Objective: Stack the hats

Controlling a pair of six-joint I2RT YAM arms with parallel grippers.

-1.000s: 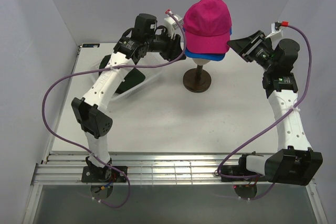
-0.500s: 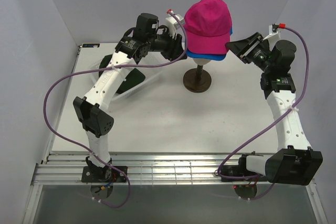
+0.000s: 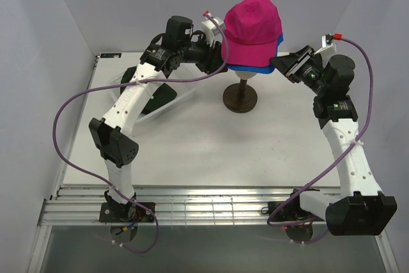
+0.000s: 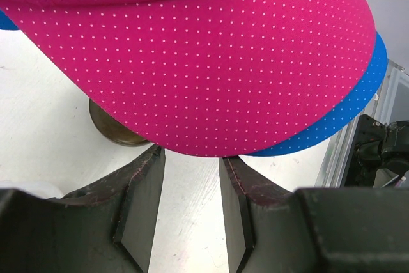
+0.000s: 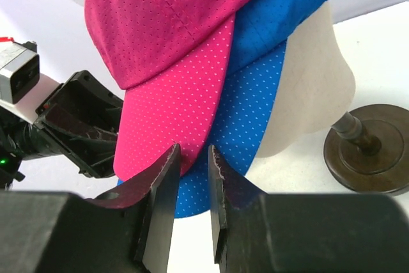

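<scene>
The magenta cap (image 3: 252, 23) is sitting atop the blue cap (image 3: 257, 68) on the mannequin head (image 5: 313, 94). The left gripper (image 4: 192, 171) is hovering open near their brims — the right gripper (image 5: 193, 158) is standing with jaws narrowly apart, grip unclear.

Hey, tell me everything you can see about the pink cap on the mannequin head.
The pink cap is magenta fabric covered in tiny dots, with stitched crown seams and a curved brim. It sits over the blue cap on the cream mannequin head, brims overlapping slightly askew. The right gripper has its fingertips at the brim edge; whether they pinch it is unclear. The left gripper is open just under the brim.
</scene>
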